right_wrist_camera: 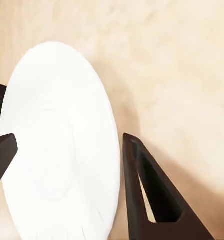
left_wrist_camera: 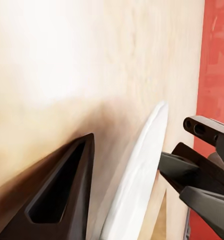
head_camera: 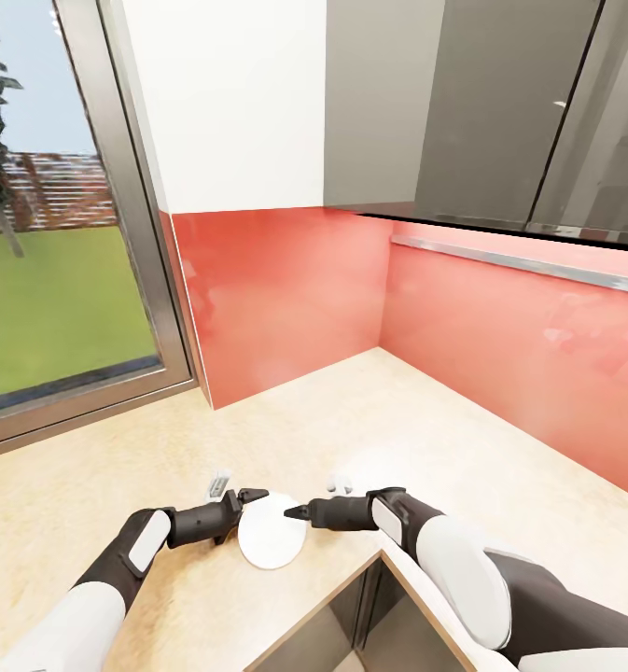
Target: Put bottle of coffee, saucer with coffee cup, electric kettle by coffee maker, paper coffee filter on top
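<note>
The white saucer (head_camera: 272, 534) hangs just above the kitchen countertop (head_camera: 425, 439), near its inner front corner, and casts a shadow on it. My left gripper (head_camera: 255, 496) is shut on the saucer's rim. In the left wrist view the saucer (left_wrist_camera: 136, 185) stands edge-on beside one black finger (left_wrist_camera: 62, 200). My right gripper (head_camera: 295, 511) is open over the saucer's other side, and its fingers (right_wrist_camera: 151, 195) straddle the saucer (right_wrist_camera: 57, 145). The coffee maker, bottle of coffee, kitchen shelf, paper coffee filter, coffee cup and electric kettle are out of view.
A red backsplash (head_camera: 286, 299) walls the corner behind the worktop, with a silver rail (head_camera: 528, 266) on its right part. Grey wall cabinets (head_camera: 500, 112) hang above. A window (head_camera: 52, 280) lies at the left. The counter's front edge (head_camera: 351, 579) runs below my arms.
</note>
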`<state>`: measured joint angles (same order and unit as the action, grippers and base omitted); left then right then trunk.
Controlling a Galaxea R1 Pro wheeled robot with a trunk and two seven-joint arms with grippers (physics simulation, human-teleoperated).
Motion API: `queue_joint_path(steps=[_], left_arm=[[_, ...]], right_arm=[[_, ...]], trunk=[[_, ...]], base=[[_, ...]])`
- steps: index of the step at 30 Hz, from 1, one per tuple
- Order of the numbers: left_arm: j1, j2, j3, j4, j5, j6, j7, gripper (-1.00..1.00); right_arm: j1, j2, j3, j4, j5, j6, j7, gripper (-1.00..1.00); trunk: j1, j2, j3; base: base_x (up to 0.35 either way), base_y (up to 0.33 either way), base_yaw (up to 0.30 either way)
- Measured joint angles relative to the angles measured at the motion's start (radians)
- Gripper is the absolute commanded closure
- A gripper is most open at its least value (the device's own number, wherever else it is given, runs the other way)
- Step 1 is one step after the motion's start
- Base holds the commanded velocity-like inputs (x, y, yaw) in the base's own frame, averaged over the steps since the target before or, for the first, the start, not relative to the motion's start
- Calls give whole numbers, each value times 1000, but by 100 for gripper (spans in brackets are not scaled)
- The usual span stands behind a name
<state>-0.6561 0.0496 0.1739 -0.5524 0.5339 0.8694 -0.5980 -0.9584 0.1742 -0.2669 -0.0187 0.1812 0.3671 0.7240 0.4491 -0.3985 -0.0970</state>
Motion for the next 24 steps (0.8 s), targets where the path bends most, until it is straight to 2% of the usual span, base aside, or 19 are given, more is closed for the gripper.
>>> queue_joint_path(steps=[3, 4, 24], left_arm=[[0, -1, 1, -1, -3, -1, 1, -100], [0, -1, 1, -1, -3, -1, 1, -100], [0, -1, 3, 1, 0, 0, 0, -100]], right_arm=[[1, 0, -1, 0, -1, -1, 0, -100], [1, 0, -1, 0, -1, -1, 0, 100], [1, 0, -3, 0, 2, -1, 5, 100]], trunk=[[0, 0, 0], [0, 0, 0], [0, 0, 0]], base=[[0, 0, 0], [0, 0, 0], [0, 0, 0]])
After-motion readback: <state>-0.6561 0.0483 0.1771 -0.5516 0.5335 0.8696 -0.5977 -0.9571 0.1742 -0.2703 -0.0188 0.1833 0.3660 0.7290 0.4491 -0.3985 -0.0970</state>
